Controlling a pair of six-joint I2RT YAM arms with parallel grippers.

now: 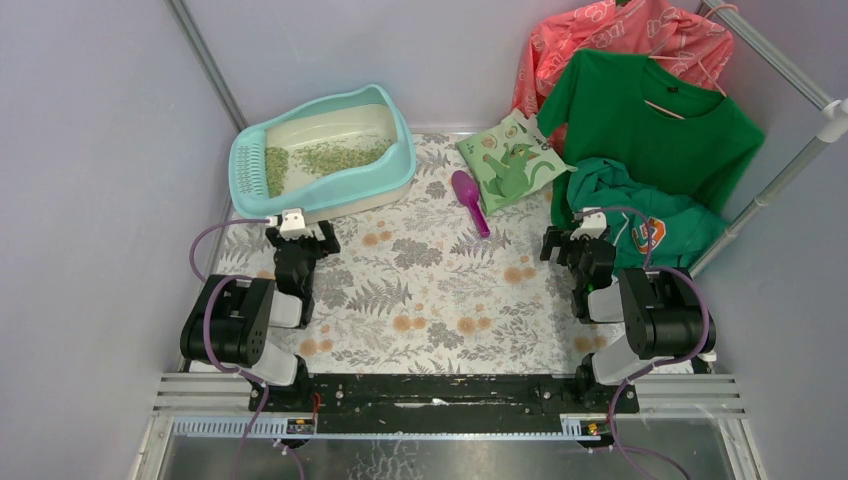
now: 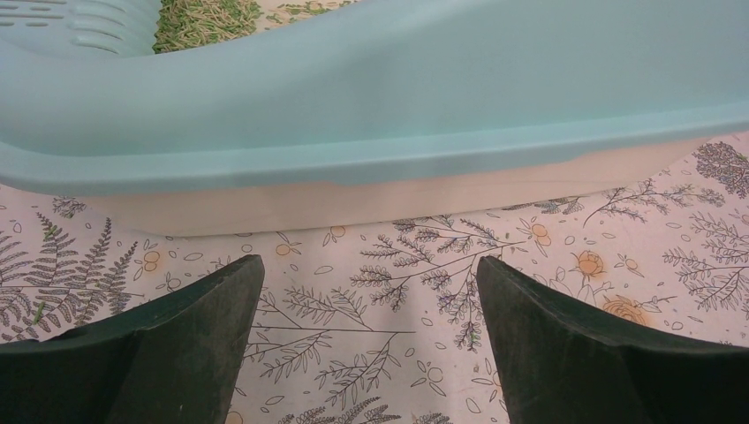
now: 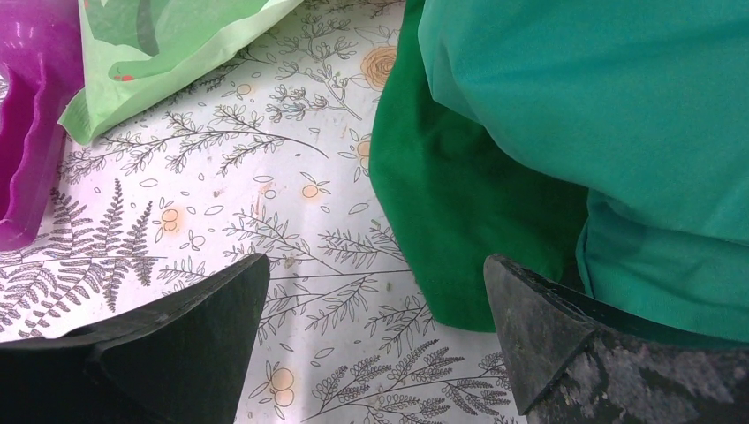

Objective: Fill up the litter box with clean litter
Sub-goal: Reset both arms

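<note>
Turquoise-rimmed cream plastic litter box [image 1: 400, 165] back-left on table [image 1: 430, 290], pale-green granule litter [image 1: 330, 157] sparse inside | left pincer [image 1: 300, 235], right pincer [image 1: 577, 241] both wide open, empty | advise: grasp light-green printed bag [image 1: 512, 160] upright (avoid spilling)

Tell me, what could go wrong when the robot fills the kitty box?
The teal shirt droops right beside the right arm's open jaws, so cloth might snag. The purple scoop lies flat by the green printed bag; the jaws could shove it instead of gripping it. Litter covers only part of the litter box, and pouring near its low rim may spill some onto the tablecloth.
</note>
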